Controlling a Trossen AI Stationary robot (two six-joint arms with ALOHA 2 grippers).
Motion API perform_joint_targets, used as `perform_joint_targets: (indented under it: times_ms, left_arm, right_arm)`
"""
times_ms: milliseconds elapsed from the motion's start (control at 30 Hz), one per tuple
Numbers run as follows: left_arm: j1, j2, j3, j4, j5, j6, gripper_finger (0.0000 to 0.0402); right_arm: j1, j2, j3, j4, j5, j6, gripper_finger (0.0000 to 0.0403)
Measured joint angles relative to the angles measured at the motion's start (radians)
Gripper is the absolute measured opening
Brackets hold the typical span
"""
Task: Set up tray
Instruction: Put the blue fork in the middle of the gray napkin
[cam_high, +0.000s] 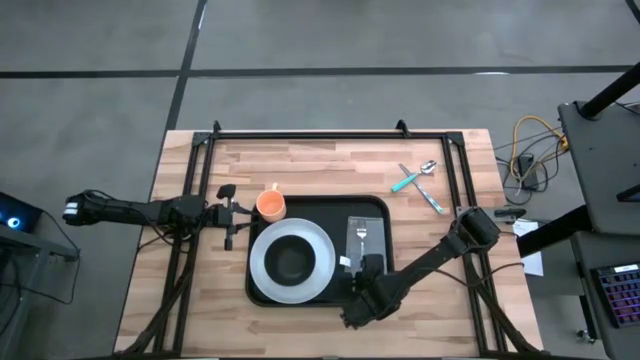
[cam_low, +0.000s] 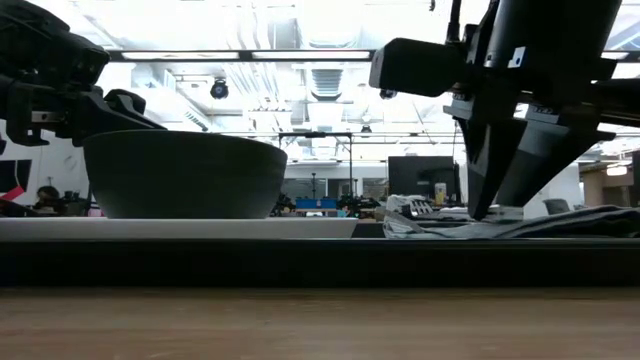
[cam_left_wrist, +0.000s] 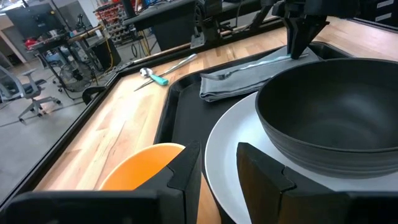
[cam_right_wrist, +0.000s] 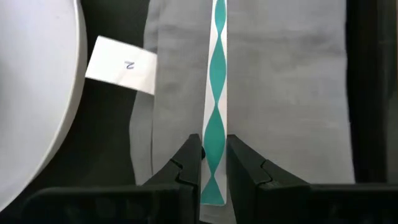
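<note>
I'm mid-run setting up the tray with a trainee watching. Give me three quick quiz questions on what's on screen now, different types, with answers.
1. True or false: the dark bowl sits on the white plate.
2. What is the right gripper closed on? A) orange cup B) teal-patterned fork handle C) spoon
3. Fill in: the grey napkin lies inside the black ____.

Key
1. True.
2. B: the fork lies on the napkin, handle between the fingers.
3. Tray.

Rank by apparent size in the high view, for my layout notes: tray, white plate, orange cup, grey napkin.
1. tray
2. white plate
3. grey napkin, partly hidden by the right arm
4. orange cup
</note>
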Motion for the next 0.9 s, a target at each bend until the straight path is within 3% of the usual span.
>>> perform_joint_targets:
  times_ms: [900]
  left_arm:
    - [0.000,0.000,0.000,0.000,0.000,0.000,0.0084]
  right_arm:
    - [-0.013,0.000,0.000,-0.029,-0.051,0.018,0.0041]
